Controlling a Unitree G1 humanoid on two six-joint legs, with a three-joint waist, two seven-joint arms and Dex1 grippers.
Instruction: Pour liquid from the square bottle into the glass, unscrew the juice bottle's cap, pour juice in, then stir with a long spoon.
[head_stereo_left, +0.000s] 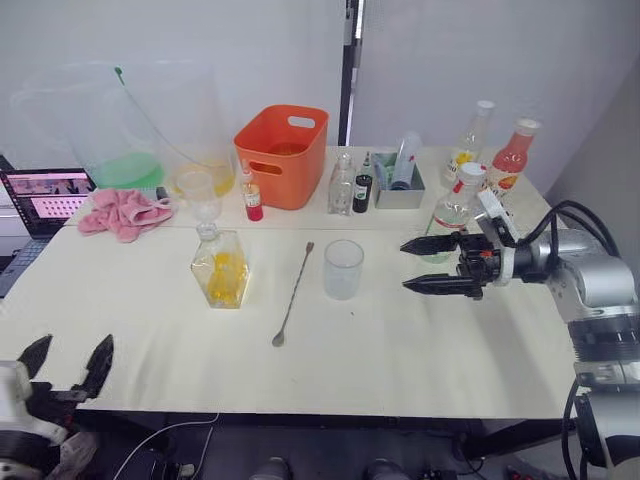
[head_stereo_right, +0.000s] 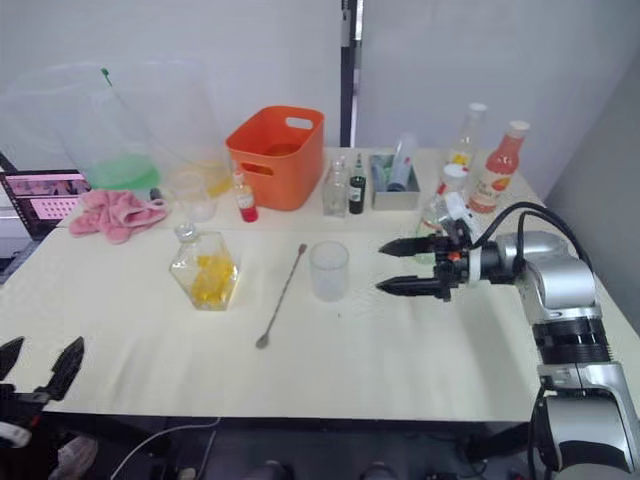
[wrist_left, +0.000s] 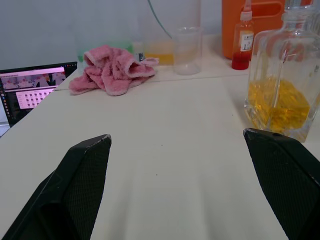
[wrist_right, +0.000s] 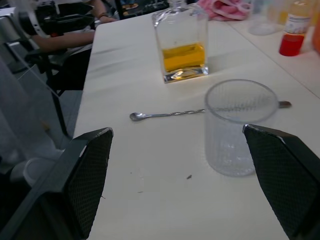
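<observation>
None of the four steps was complete. Glass (head_stereo_left: 343, 268) stood empty at table centre; square bottle (head_stereo_left: 221, 266), amber liquid inside, stood at its 9 o'clock, the long spoon (head_stereo_left: 293, 295) between them. Right gripper (head_stereo_left: 436, 264) hovered released at the glass's 3 o'clock; left gripper (head_stereo_left: 68, 366) hung released, well apart.

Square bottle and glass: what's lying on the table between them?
The long spoon lies between the square bottle and the glass, clear in both eye views.
</observation>
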